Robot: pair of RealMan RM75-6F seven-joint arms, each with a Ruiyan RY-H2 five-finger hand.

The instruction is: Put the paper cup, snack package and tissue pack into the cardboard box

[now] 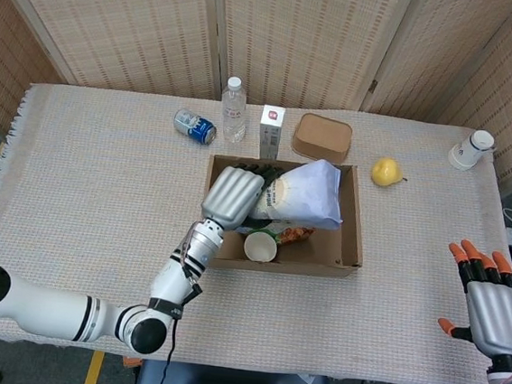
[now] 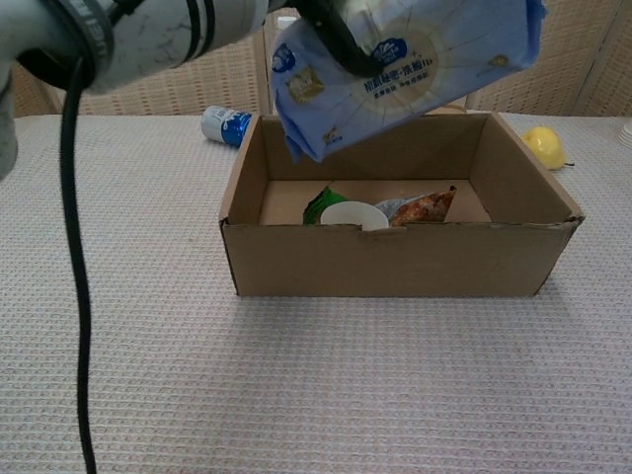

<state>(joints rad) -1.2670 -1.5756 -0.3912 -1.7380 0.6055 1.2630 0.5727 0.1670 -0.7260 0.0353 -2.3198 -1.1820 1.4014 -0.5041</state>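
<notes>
1. The left hand grips the tissue pack, a pale blue packet held in the air above the open cardboard box.
2. The pack juts out from the hand toward the box's right side, tilted, clear of the box floor.
3. Inside the box, the paper cup stands against the near wall with the snack package just beside it.
4. The right hand hovers well apart over the table's right front part, fingers spread, holding nothing.

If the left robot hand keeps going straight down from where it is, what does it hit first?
Most likely the snack package and paper cup lying in the cardboard box. The left robot hand holds the tissue pack above them, so the pack would touch first; exact height is unclear.
</notes>
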